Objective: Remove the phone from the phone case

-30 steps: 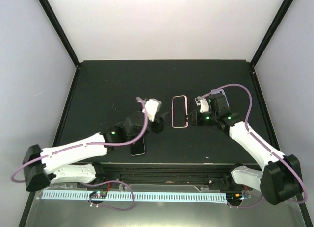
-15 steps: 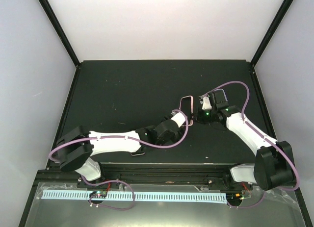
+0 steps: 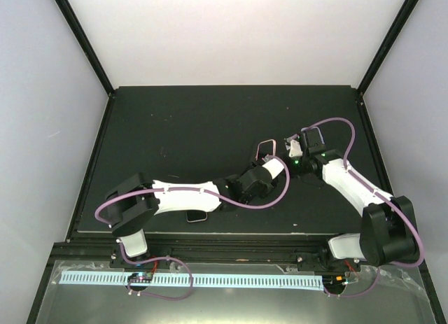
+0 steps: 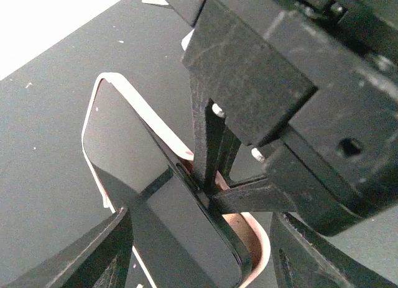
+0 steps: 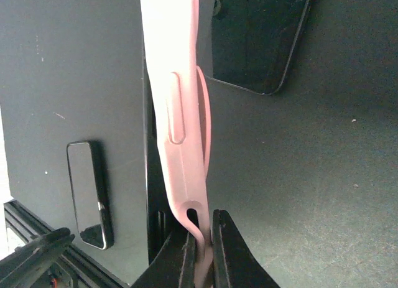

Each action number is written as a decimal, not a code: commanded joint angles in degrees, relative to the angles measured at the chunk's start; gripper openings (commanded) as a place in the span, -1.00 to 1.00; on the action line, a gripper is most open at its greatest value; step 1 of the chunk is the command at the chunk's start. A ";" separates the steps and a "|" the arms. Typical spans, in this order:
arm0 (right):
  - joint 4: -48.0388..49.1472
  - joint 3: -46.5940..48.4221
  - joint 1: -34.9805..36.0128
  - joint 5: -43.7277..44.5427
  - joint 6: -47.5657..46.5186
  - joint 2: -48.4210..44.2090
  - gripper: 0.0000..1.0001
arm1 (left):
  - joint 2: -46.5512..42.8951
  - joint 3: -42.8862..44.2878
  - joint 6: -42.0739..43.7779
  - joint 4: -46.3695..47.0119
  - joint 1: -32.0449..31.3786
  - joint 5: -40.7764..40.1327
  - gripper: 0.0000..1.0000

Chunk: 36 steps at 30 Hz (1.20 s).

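The pink phone case (image 3: 264, 148) is held tilted up off the black table, with the black phone (image 4: 155, 207) still in it. One corner of the phone stands out from the case rim (image 4: 256, 238). My right gripper (image 3: 287, 159) is shut on the case's edge (image 5: 180, 114), which is pinched between its fingertips (image 5: 221, 250). The phone's dark glass (image 5: 258, 39) shows past the case. My left gripper (image 3: 270, 164) is open. Its fingers (image 4: 87, 257) straddle the phone without touching it.
A second black phone (image 3: 197, 217) lies flat near the table's front edge, under my left arm, and also shows in the right wrist view (image 5: 90, 195). The black table (image 3: 175, 128) is walled by white panels. A rail runs along the front.
My left arm has swung right from near the second phone to the case. My right gripper has tilted the case up from lying flat.
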 commanded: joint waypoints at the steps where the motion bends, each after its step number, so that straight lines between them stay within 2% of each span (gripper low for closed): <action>1: 3.14 1.29 -0.83 -4.33 1.11 -1.57 -0.98 | 1.43 3.30 4.33 -1.58 -0.56 -4.31 0.24; 11: 4.31 0.18 -1.19 -8.39 2.24 -3.48 -0.98 | 2.55 3.66 12.13 -4.25 -0.58 -12.93 0.17; 16: 4.65 0.42 -2.21 -11.95 3.60 -2.85 -0.98 | 2.15 1.37 20.38 -1.80 -1.08 -19.25 0.30; 21: 5.28 0.05 -2.42 -14.23 4.26 -2.52 -0.98 | 1.48 -1.51 25.28 -0.11 -1.18 -24.24 0.32; 28: 6.93 -0.84 -2.62 -17.61 5.64 -3.91 -0.98 | 1.99 -5.81 39.42 13.02 -1.80 -29.90 0.29; 31: 7.67 -1.42 -2.62 -18.34 5.97 -4.61 -0.98 | 2.45 -6.51 43.05 17.22 -1.84 -31.62 0.11; 36: 7.99 -1.67 -2.61 -18.06 5.91 -4.91 -0.98 | 2.29 -7.77 49.82 27.28 -2.36 -31.00 -0.42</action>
